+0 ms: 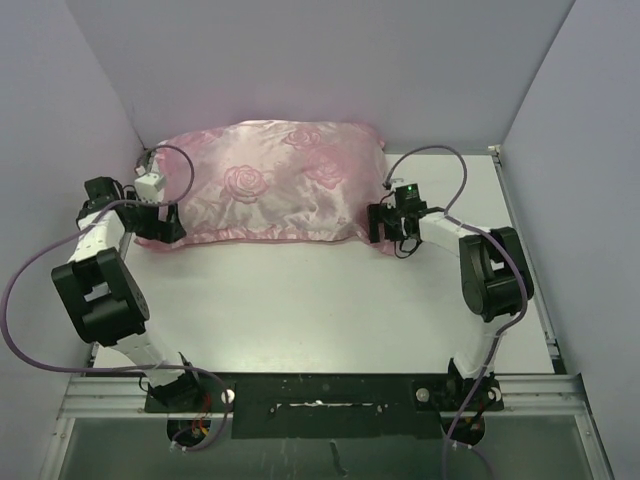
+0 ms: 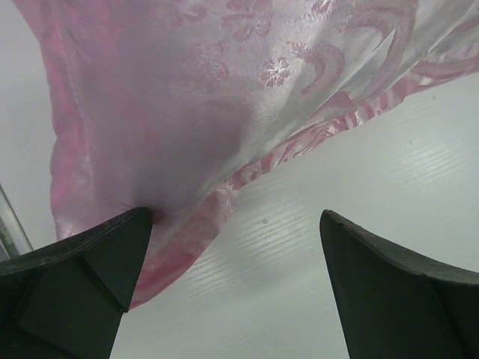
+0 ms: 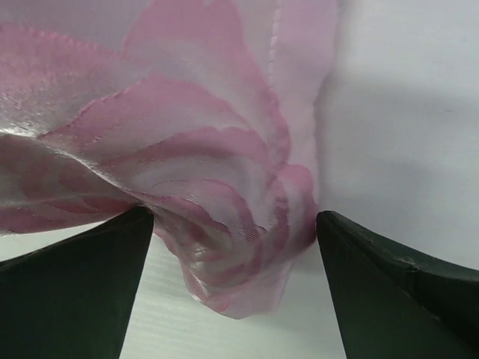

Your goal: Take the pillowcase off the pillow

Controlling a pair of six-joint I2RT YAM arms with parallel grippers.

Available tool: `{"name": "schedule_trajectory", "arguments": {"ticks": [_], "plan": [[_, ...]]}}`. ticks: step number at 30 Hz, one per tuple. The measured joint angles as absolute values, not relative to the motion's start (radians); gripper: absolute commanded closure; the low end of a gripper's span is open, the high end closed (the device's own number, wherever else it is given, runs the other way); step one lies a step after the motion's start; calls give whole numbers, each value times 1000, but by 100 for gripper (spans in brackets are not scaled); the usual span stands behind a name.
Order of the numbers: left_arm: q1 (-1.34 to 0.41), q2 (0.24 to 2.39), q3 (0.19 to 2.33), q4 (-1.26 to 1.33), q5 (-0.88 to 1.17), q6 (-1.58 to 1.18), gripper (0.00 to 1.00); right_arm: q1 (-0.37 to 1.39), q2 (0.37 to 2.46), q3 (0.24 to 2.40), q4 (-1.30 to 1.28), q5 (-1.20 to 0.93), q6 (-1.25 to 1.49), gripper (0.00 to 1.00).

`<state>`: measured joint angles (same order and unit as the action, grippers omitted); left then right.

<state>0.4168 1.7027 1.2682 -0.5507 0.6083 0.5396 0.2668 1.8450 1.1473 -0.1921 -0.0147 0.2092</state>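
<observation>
- A flat white table (image 1: 300,310) is closed in by plain pale grey walls (image 1: 300,60) at the back and on both sides.
- The large shiny pink satin pillowcase (image 1: 270,180), woven with rose patterns, lies plump across the far part of the table, close to the back wall. It hides the pillow inside it.
- The left gripper (image 1: 160,228) sits at the pillowcase's near left corner. In the left wrist view its dark fingers (image 2: 90,277) are spread wide, one tip touching the hemmed border, with bare table between them.
- The right gripper (image 1: 378,222) is at the near right corner. Its jaws are apart, with the bunched corner of fabric lying between them, unclamped.
</observation>
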Motion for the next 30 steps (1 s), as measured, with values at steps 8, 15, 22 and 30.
{"name": "schedule_trajectory", "arguments": {"ticks": [8, 15, 22, 30], "plan": [[371, 1810, 1263, -561, 591, 560, 43, 340, 1921, 1207, -218, -47, 177, 44], [305, 1818, 1248, -558, 573, 556, 100, 348, 1921, 1206, -229, -84, 171, 96], [302, 1784, 1219, -583, 573, 583, 100, 377, 1744, 1082, -255, -68, 195, 100], [325, 1601, 1223, -743, 604, 663, 100, 434, 1408, 939, -339, -32, 289, 100]]}}
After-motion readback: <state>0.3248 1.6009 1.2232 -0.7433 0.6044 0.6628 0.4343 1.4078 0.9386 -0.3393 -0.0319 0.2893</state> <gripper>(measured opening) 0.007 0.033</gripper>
